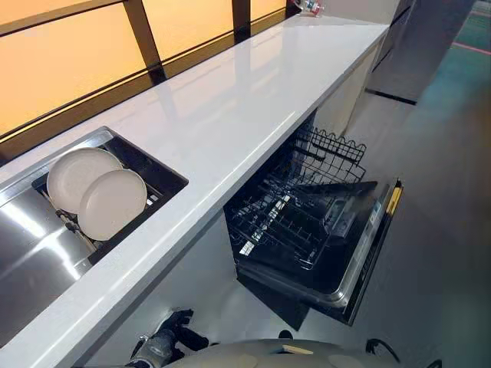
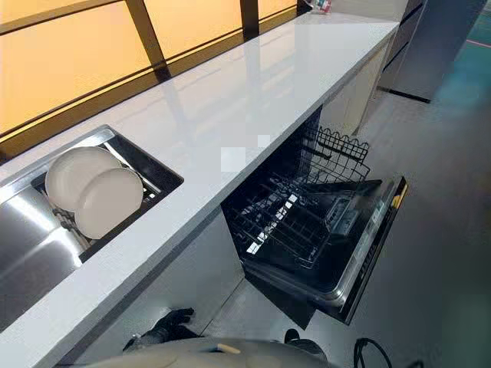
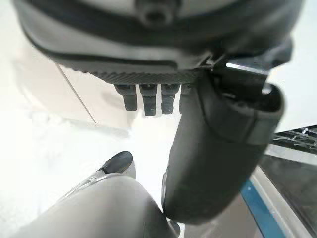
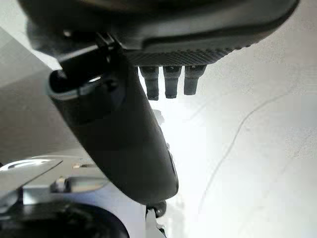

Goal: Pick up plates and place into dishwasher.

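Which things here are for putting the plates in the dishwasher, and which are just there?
For the job: plates, dishwasher, its rack, left hand, right hand.
Just there: counter, sink, window.

A long white countertop (image 1: 230, 115) runs away from me. Set into its near end I see a steel sink (image 1: 31, 253), with a dark drainer tray (image 1: 157, 175) at the sink's far side. Along the countertop's left edge stand orange-lit window panels (image 1: 69, 69), split by dark frame posts (image 1: 143, 34). Past the countertop's far end stands a tall grey cabinet (image 1: 418, 46). Below the countertop, on its right, lies pale grey floor (image 1: 445, 253).
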Motion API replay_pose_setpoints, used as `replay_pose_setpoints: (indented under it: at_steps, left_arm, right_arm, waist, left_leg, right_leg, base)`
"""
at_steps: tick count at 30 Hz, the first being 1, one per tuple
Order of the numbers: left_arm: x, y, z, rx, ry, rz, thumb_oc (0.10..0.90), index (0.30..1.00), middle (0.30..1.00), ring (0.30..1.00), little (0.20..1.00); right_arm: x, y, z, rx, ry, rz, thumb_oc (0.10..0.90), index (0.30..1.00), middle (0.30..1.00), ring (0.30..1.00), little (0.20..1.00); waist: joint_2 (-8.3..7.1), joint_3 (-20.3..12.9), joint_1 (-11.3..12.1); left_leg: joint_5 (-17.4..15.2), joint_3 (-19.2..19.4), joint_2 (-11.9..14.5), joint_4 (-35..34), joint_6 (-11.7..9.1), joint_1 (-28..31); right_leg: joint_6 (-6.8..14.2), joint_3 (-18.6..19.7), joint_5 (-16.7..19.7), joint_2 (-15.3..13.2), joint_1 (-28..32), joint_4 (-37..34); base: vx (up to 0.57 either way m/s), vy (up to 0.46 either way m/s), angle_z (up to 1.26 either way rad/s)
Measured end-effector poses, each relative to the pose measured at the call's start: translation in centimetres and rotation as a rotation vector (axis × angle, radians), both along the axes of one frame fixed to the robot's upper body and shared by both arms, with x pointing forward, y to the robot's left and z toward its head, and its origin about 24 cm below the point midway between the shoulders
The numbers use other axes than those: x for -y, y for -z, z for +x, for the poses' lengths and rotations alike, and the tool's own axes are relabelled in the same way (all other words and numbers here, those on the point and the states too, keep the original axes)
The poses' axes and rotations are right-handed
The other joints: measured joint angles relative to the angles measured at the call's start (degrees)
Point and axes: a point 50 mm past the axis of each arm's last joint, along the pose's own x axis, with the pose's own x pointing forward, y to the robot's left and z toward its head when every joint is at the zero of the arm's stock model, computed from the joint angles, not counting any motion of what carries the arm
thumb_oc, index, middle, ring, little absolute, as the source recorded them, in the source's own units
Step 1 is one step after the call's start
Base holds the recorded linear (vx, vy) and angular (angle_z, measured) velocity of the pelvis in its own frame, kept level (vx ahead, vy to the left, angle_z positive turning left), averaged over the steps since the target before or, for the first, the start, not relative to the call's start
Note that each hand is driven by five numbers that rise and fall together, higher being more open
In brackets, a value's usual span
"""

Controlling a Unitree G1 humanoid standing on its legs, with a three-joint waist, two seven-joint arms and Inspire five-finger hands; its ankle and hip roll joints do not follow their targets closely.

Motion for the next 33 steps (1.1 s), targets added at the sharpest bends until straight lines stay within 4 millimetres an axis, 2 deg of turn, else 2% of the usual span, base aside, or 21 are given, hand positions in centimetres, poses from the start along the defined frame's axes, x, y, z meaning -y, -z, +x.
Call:
replay_pose_setpoints:
  at_steps: [10, 14, 17, 21, 24, 25, 26, 27, 28, 30, 33]
  left_arm:
    - [0.4, 0.0, 0.0, -0.009, -0.014, -0.071, 0.8, 0.9, 0.9, 0.9, 0.9]
    - [0.7, 0.0, 0.1, -0.015, 0.0, -0.153, 0.8, 0.9, 0.9, 0.9, 0.9]
    - [1.6, -0.4, 0.9, 0.005, 0.119, -0.243, 0.8, 0.9, 0.9, 0.9, 0.9]
    - [4.0, -1.6, 3.3, 0.099, 0.341, -0.343, 0.8, 0.9, 0.9, 0.9, 0.9]
    - [5.3, -4.5, 7.1, 0.232, 0.487, -0.387, 0.8, 0.9, 0.9, 0.9, 0.9]
    - [5.5, -6.9, 9.2, 0.288, 0.565, -0.398, 0.8, 0.9, 0.9, 0.9, 0.9]
    - [5.5, -10.2, 11.6, 0.379, 0.646, -0.404, 0.8, 0.9, 0.9, 0.9, 0.9]
    - [6.0, -10.8, 11.9, 0.413, 0.617, -0.442, 0.8, 0.9, 0.9, 0.9, 0.9]
    - [7.2, -12.7, 12.6, 0.424, 0.644, -0.504, 0.8, 0.9, 0.9, 0.9, 0.9]
    - [7.7, -13.8, 12.6, 0.329, 0.636, -0.625, 0.8, 0.9, 0.9, 0.9, 0.9]
    - [7.9, -14.5, 12.1, 0.21, 0.643, -0.701, 0.8, 0.9, 0.9, 0.9, 0.9]
  right_arm:
    - [0.0, 0.0, 0.0, 0.003, -0.003, -0.002, 0.8, 0.9, 0.9, 0.9, 0.9]
    - [0.0, 0.0, 0.1, 0.002, -0.009, -0.002, 0.8, 0.9, 0.9, 0.9, 0.9]
    - [0.0, 0.0, 0.1, 0.003, -0.019, -0.002, 0.8, 0.9, 0.9, 0.9, 0.9]
    - [0.1, 0.0, 0.4, 0.004, -0.048, 0.011, 0.8, 0.9, 0.9, 0.9, 0.9]
    - [0.1, -0.1, 1.1, 0.023, -0.077, 0.012, 0.8, 0.9, 0.9, 0.9, 0.9]
    - [0.1, -0.2, 1.2, 0.032, -0.087, 0.011, 0.8, 0.9, 0.9, 0.9, 0.9]
    - [0.2, -0.2, 1.2, 0.034, -0.089, 0.007, 0.8, 0.9, 0.9, 0.9, 0.9]
    - [0.3, -0.2, 1.2, 0.033, -0.089, 0.005, 0.8, 0.9, 0.9, 0.9, 0.9]
    - [0.2, -0.2, 1.0, 0.031, -0.086, 0.003, 0.8, 0.9, 0.9, 0.9, 0.9]
    - [0.3, -0.2, 1.2, 0.03, -0.086, -0.001, 0.8, 0.9, 0.9, 0.9, 0.9]
    - [0.3, -0.2, 1.3, 0.033, -0.076, -0.003, 0.8, 0.9, 0.9, 0.9, 0.9]
  waist:
    - [0.11, 0.1, 0.0]
    - [0.31, 0.2, 0.0]
    - [0.63, 0.5, 0.0]
    - [0.61, 0.6, -0.4]
    - [0.66, 1.4, -0.9]
    - [0.66, 1.8, -0.9]
    - [0.85, 2.0, -0.8]
    - [0.99, 2.1, -0.7]
    - [1.07, 2.2, -0.3]
    - [1.12, 2.2, -0.1]
    - [1.19, 2.3, -0.3]
  left_leg:
    - [-0.2, 0.3, 0.1, 0.0, 0.0, 0.2]
    - [-0.2, 0.3, 0.1, 0.0, 0.0, 0.3]
    - [-0.2, 0.3, 0.1, 0.0, 0.0, 0.3]
    - [-0.2, 1.2, 0.1, 0.0, 0.0, 1.0]
    - [-0.2, 1.1, 0.1, 0.0, -0.1, 1.3]
    - [-0.2, 1.1, 0.1, 0.0, -0.1, 1.4]
    - [-0.1, 0.6, 0.1, 0.0, -0.2, 1.2]
    - [-0.1, 0.4, 0.1, 0.0, -0.2, 1.3]
    - [-0.1, 0.0, 0.1, 0.0, -0.2, 1.1]
    - [0.0, -0.9, 0.1, 0.0, -0.1, 0.7]
    - [0.4, -1.7, 0.2, 0.0, -0.4, 0.1]
  right_leg:
    - [0.0, 0.5, 0.0, 0.1, 0.0, 0.0]
    - [0.0, 0.6, 0.0, 0.1, 0.0, 0.0]
    - [0.0, 0.6, 0.0, 0.1, 0.0, 0.0]
    - [0.0, 1.2, 0.0, 0.3, 0.1, 0.1]
    - [0.0, 1.2, 0.0, 0.2, 0.5, 0.2]
    - [0.0, 1.2, 0.1, 0.2, 0.7, 0.2]
    - [0.0, 0.9, 0.1, 0.2, 0.9, 0.2]
    - [0.0, 0.8, 0.1, 0.1, 1.0, 0.2]
    - [0.0, 0.4, 0.1, 0.1, 0.9, 0.2]
    - [0.0, -0.6, 0.0, 0.1, 0.8, 0.2]
    - [-0.1, -1.3, 0.0, 0.1, 0.6, 0.1]
  base:
    - [-0.01, 0.0, 0.09]
    - [-0.01, 0.0, 0.0]
    - [-0.01, -0.003, 0.0]
    - [0.02, 0.008, -0.06]
    - [-0.01, 0.061, -0.01]
    - [-0.02, 0.044, 0.06]
    - [-0.01, 0.026, 0.05]
    - [0.0, 0.017, 0.12]
    - [0.01, -0.002, 0.11]
    - [0.01, -0.011, 0.2]
    - [0.01, -0.022, 0.14]
